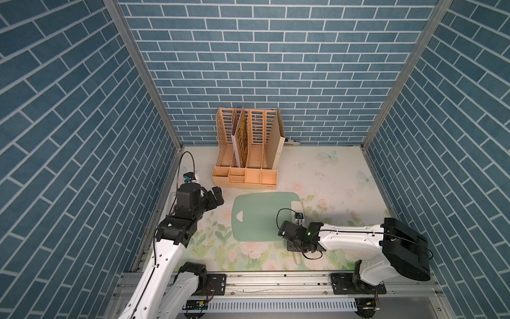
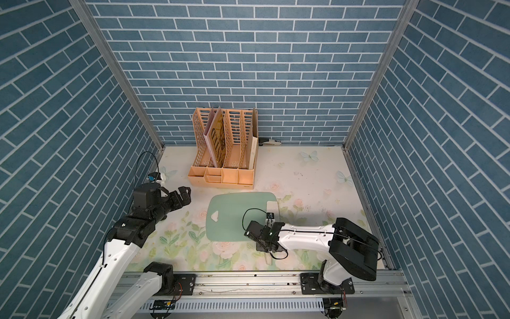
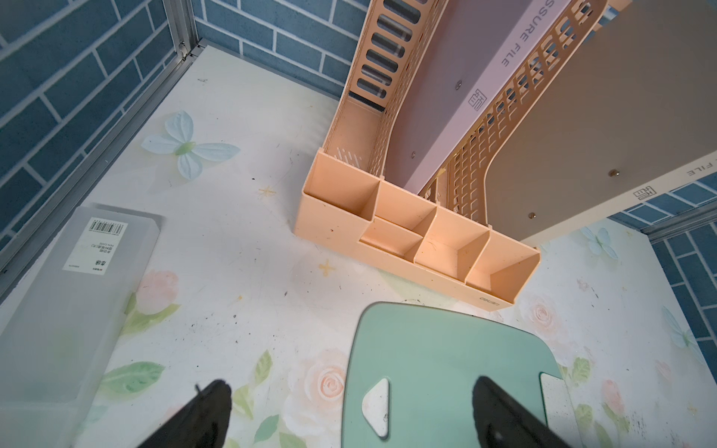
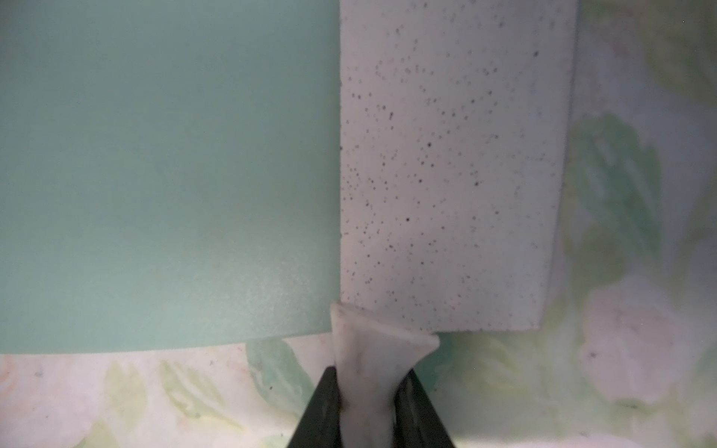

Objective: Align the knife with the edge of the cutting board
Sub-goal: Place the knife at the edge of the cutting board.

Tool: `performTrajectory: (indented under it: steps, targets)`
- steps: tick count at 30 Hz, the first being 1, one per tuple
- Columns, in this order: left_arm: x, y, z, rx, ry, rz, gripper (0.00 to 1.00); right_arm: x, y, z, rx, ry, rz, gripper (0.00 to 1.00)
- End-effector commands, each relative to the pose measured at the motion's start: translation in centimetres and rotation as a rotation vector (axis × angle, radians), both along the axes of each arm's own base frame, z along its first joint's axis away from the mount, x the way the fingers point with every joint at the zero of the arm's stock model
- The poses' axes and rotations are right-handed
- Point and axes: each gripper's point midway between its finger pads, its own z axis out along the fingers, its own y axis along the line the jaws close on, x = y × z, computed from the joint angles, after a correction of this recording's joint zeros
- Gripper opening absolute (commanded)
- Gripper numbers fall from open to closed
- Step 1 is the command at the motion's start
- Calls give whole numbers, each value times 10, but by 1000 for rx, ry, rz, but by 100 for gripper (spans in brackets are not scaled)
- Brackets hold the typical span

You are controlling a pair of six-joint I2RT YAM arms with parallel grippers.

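The pale green cutting board [image 1: 256,218] [image 2: 234,215] lies flat mid-table, its triangular hole [image 3: 378,407] toward the left arm. The knife's whitish speckled blade [image 4: 454,174] [image 1: 296,207] [image 2: 272,206] lies along the board's right short end, partly on the board [image 4: 155,174] and partly over the floral cloth. Its cream handle [image 4: 368,368] points to the table's front. My right gripper [image 4: 368,388] [image 1: 296,247] is shut on that handle. My left gripper [image 3: 351,388] [image 1: 216,196] [image 2: 183,196] hangs open above the board's left end, with nothing between its fingers.
A peach file organiser [image 1: 245,149] [image 2: 223,149] [image 3: 419,225] with folders stands behind the board, near the back wall. A translucent grey flat box with a barcode label [image 3: 77,291] lies by the left wall. A small stapler-like object [image 2: 270,142] sits at the back wall.
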Motion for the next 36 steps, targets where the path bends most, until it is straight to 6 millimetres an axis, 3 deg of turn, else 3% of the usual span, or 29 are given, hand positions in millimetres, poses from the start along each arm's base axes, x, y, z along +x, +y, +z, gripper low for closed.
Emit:
performTrajectory:
  steps: [1,24,36]
  targets:
    - [-1,2,-3,1,4,8,100,-10,-20,-17,-60,56,-18,24]
    - [-2,3,-2,3,1,10,100,-11,-20,-18,-63,61,-18,26]
    - [-1,3,-2,3,-1,9,100,-13,-19,-20,-61,69,-10,37]
